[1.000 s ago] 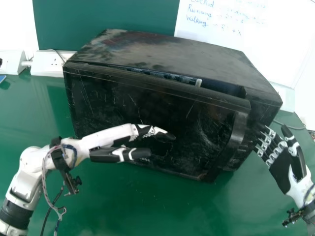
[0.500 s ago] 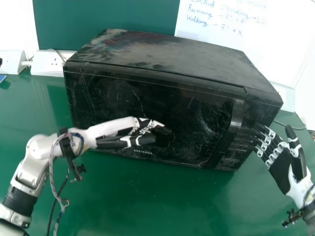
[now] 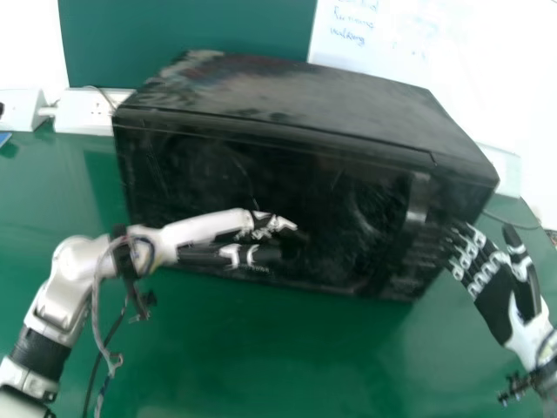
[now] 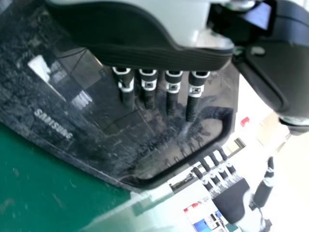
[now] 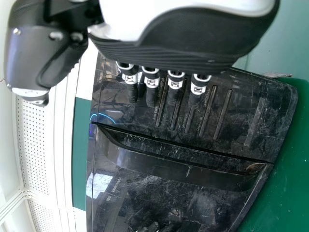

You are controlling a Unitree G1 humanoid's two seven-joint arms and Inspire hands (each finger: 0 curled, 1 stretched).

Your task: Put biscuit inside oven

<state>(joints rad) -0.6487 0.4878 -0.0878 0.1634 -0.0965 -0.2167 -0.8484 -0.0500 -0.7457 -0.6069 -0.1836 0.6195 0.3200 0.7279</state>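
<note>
Left robot hand (image 3: 204,228) is keeping its fingers straight, right at the oven door (image 3: 261,165), with its thumb apart. The right robot hand (image 3: 498,300) is pointing straight fingers at the button part (image 3: 448,196), its thumb sticking out. The big black oven (image 3: 296,96) is sitting on the green table (image 3: 261,348), its shut door facing the robot.

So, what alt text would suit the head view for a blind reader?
A black oven, its door closed, stands on a green table. A robot's left hand is before the door, its right hand near the handle, fingers outstretched. Behind is a whiteboard.
</note>
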